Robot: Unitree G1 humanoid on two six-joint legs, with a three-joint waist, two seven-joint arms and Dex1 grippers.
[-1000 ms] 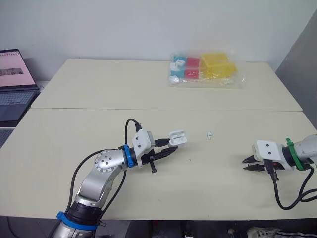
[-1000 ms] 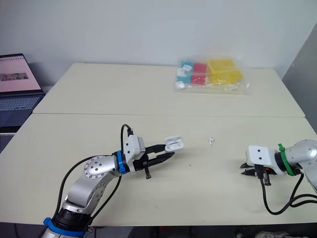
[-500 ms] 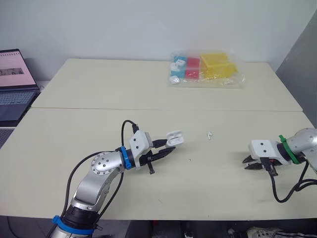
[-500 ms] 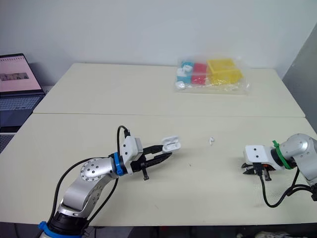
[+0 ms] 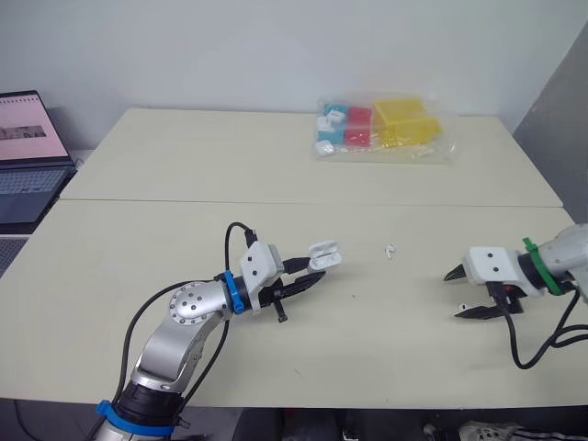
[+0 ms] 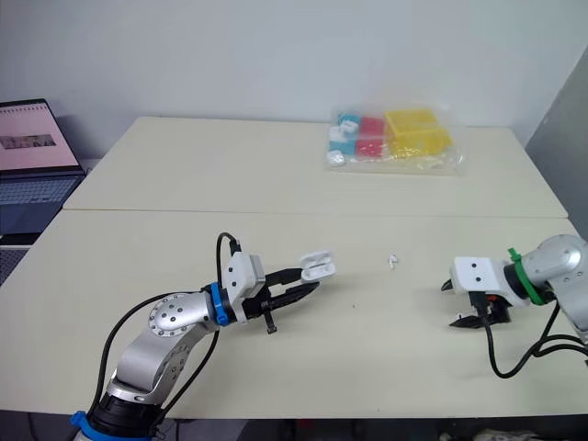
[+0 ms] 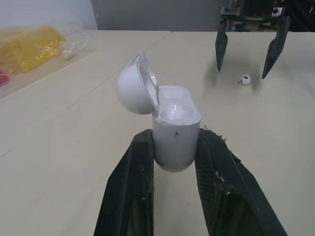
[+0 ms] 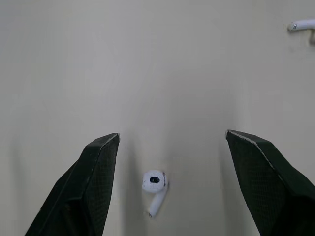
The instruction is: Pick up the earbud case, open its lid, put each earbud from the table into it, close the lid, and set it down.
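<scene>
Our left gripper (image 5: 315, 273) clamps the open earbud case (image 7: 174, 130); our right gripper (image 5: 454, 295) gapes.
From the right wrist we see one earbud (image 8: 154, 189) on the table (image 5: 184, 165) between its fingers (image 8: 98, 182); from the head, a second earbud (image 5: 390, 249) lies between both grippers.

The right hand (image 5: 457, 294), a second ago pinched shut low over the pale beige counter (image 5: 184, 165), now has its two fingers spread wide and stands a little higher. A small white earbud (image 8: 154, 184) lies on the counter in the gap, touching neither finger. The left hand (image 5: 315, 270), carrying the open white earbud case (image 5: 323, 254), has drawn slightly back toward the robot.
</scene>
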